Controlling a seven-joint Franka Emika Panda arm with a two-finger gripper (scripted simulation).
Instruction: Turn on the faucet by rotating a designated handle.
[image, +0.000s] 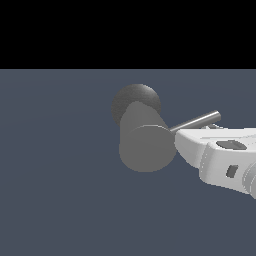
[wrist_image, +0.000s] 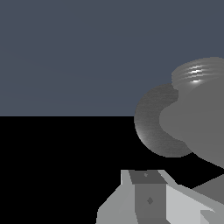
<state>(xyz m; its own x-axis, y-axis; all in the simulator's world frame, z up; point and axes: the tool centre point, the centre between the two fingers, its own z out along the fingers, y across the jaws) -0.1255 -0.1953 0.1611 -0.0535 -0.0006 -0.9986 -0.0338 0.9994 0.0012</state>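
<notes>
The faucet (image: 146, 148) is a thick matte grey cylinder with a flat round face, and a darker dome (image: 135, 98) sits behind it. Its handle (image: 198, 121), a thin grey rod, sticks out toward the exterior view's right and slightly upward. My white gripper (image: 182, 137) comes in from the exterior view's right, just under the handle, with its tip close against the cylinder's side near the rod's base. In the wrist view the faucet (wrist_image: 197, 127) fills the side of the picture and one grey finger (wrist_image: 148, 194) shows. How the jaws stand is hidden.
A flat blue-grey floor (image: 60, 175) stretches around the faucet. The white arm body (image: 227, 165) reaches in at mid-height on the exterior view's right. Nothing else stands in view.
</notes>
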